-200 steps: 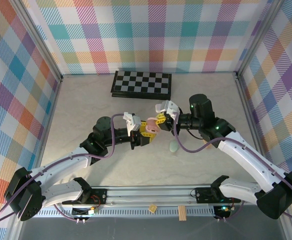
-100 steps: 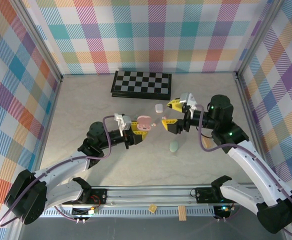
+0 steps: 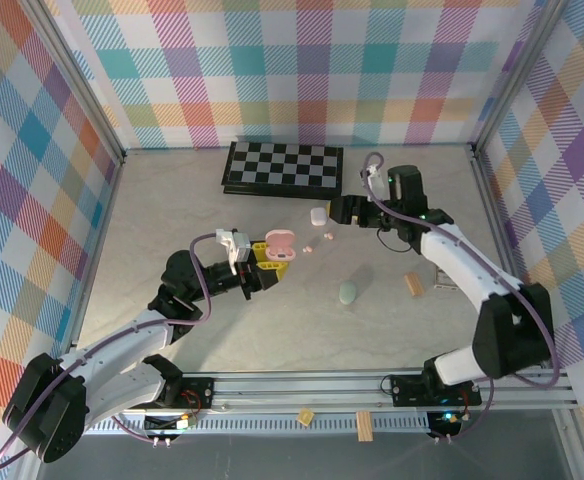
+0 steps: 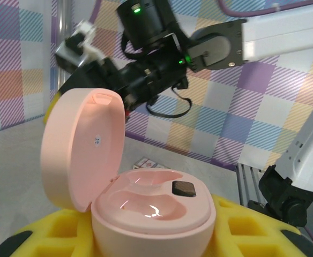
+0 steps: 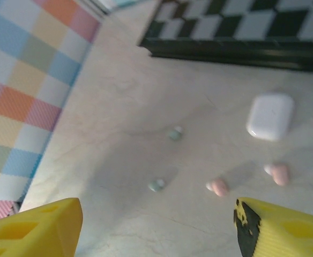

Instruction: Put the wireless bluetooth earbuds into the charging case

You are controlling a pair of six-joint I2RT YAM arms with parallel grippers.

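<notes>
My left gripper (image 3: 271, 263) is shut on a pink charging case (image 3: 279, 244) and holds it above the table. The case's lid (image 4: 81, 144) stands open, and both sockets in its base (image 4: 152, 206) are empty. My right gripper (image 3: 337, 212) hangs open with nothing between its yellow fingers (image 5: 34, 227), over loose earbuds on the table. Two pink earbuds (image 5: 218, 187) (image 5: 278, 173) and two pale green earbuds (image 5: 156, 185) (image 5: 174, 133) lie below it. The pink pair (image 3: 307, 247) (image 3: 326, 236) lies between the two grippers.
A white closed case (image 3: 319, 215) (image 5: 270, 116) sits just in front of the chessboard (image 3: 282, 168). A pale green case (image 3: 347, 292) lies mid-table, with a small wooden block (image 3: 413, 285) to its right. Checked walls enclose the table on three sides.
My right gripper let go of the pink case, opened and moved back toward the chessboard, over the earbuds. The left arm drew the open case slightly left.
</notes>
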